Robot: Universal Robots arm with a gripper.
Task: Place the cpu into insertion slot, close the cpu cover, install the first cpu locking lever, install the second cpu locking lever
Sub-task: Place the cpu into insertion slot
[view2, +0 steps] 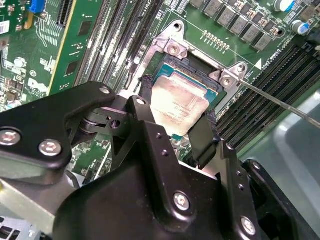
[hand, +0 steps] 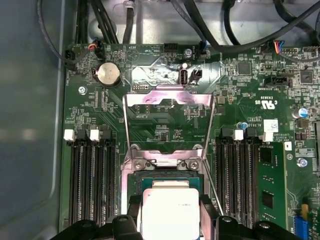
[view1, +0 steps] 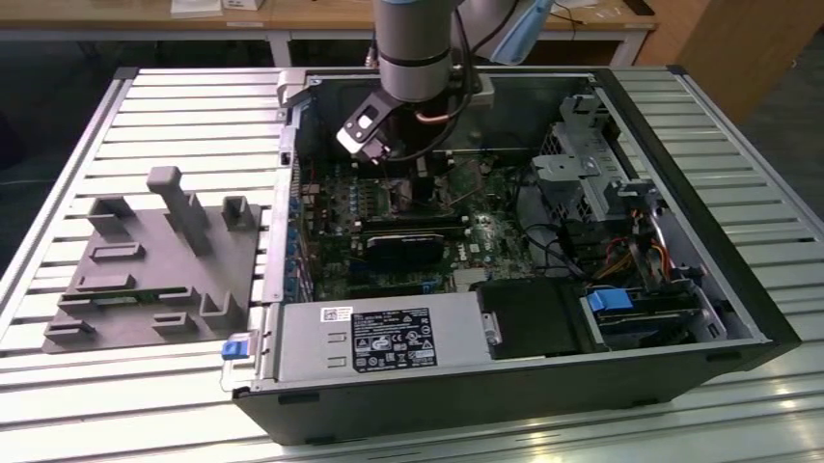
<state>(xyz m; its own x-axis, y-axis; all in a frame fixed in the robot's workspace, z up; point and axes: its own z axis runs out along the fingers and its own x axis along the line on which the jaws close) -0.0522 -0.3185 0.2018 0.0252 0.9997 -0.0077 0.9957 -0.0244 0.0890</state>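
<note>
The cpu [view2: 182, 105] [hand: 170, 212], a small square chip with a dull silver top, sits between my gripper's two black fingers [view2: 144, 107], right over the insertion slot [view2: 196, 64] [hand: 165, 176] on the green board. In both wrist views my gripper [view2: 175, 114] [hand: 170, 204] is shut on the chip's opposite edges. I cannot tell whether the chip rests in the socket or hangs just above it. The cpu cover [hand: 167, 96] stands flipped open beyond the socket. A thin locking lever [view2: 280, 102] sticks out beside the socket. In the exterior view my gripper [view1: 409, 185] reaches down inside the computer case.
Long black memory slots [hand: 92, 185] [hand: 242, 180] flank the socket on both sides. A black fan block [view1: 412, 246], a power supply [view1: 373, 338] and a drive cage [view1: 586, 169] crowd the case. A grey fixture [view1: 154, 265] lies on the table at the exterior view's left.
</note>
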